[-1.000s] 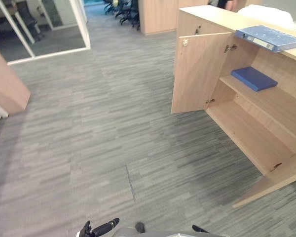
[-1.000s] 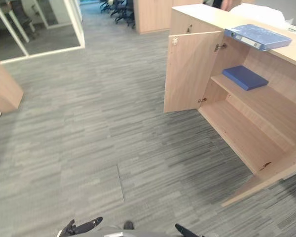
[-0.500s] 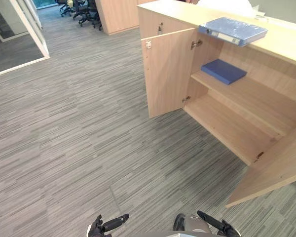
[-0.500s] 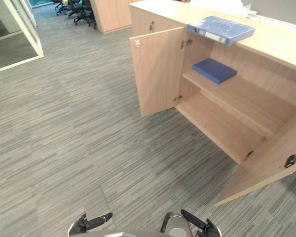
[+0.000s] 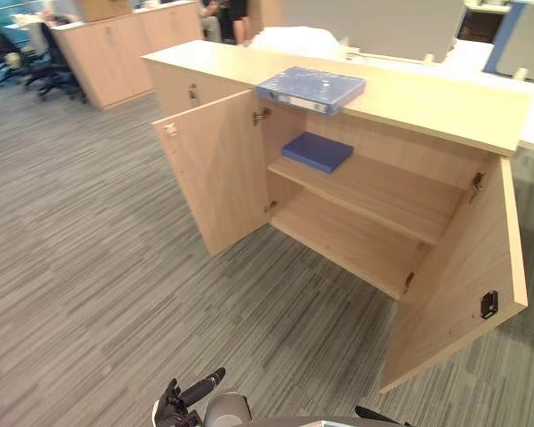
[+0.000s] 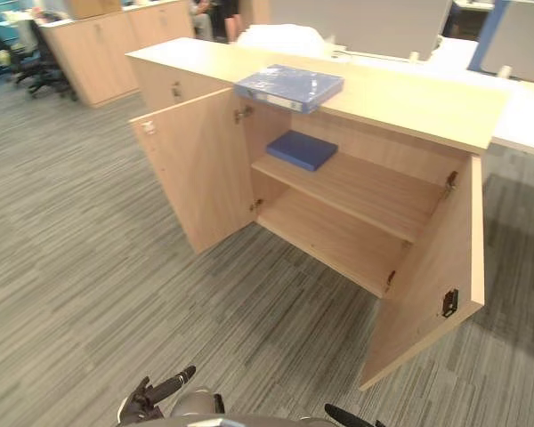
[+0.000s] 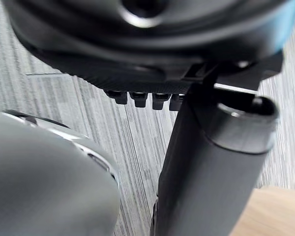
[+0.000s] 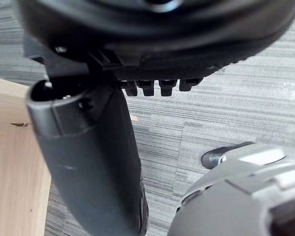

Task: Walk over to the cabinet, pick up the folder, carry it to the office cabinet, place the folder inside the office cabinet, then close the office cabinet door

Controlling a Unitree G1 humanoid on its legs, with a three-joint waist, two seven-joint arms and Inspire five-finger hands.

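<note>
The folder [image 5: 311, 89], a blue ring binder, lies flat on the cabinet [image 5: 427, 102] top, its near edge overhanging. We expect it stiff, weighty and slick, so pinch that overhanging spine. Our left hand [image 5: 176, 407] and right hand [image 8: 88, 157] hang relaxed and empty.

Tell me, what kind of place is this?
Probably an office. There are desk chairs at the back, a wooden cabinet with its doors open, a blue folder lying on top of it, and grey carpet on the floor.
</note>
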